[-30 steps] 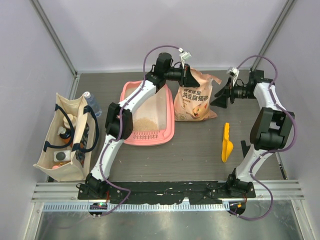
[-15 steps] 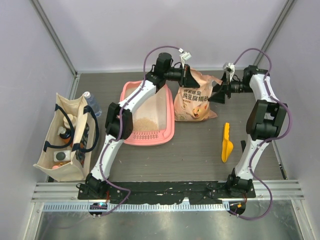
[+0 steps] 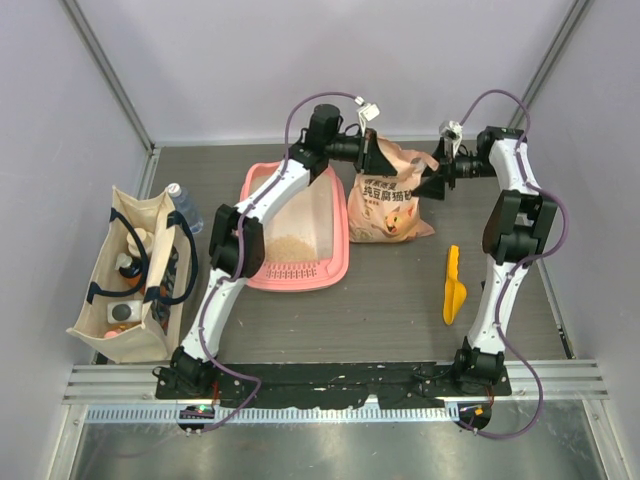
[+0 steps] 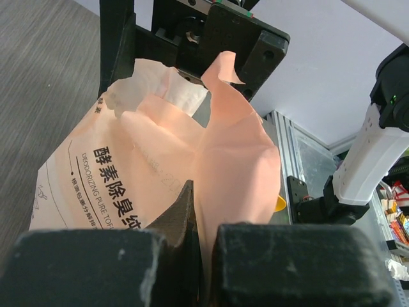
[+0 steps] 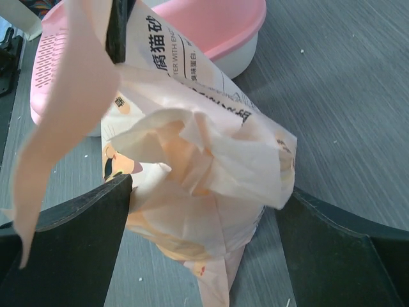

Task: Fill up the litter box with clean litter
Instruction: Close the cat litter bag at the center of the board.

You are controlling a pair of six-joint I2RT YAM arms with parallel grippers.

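The pink litter box (image 3: 298,282) lies left of centre, with a tan pile of clean litter (image 3: 290,247) on its whitish floor. A peach bag (image 3: 390,205) with a cartoon cat stands upright just right of it. My left gripper (image 3: 372,152) is shut on the bag's top edge; in the left wrist view the film (image 4: 236,153) runs up from between the closed jaws (image 4: 203,240). My right gripper (image 3: 432,178) is open, its fingers (image 5: 70,243) straddling the bag's crumpled upper right corner (image 5: 211,160) without squeezing it.
A yellow-orange scoop (image 3: 454,285) lies on the table right of the bag. A beige tote bag (image 3: 135,270) full of items stands at the far left, a bottle (image 3: 180,200) behind it. Grey walls close in on three sides.
My right arm has swung left toward the bag, and its open jaws now sit around the bag's upper right corner. The left gripper and the bag have stayed put.
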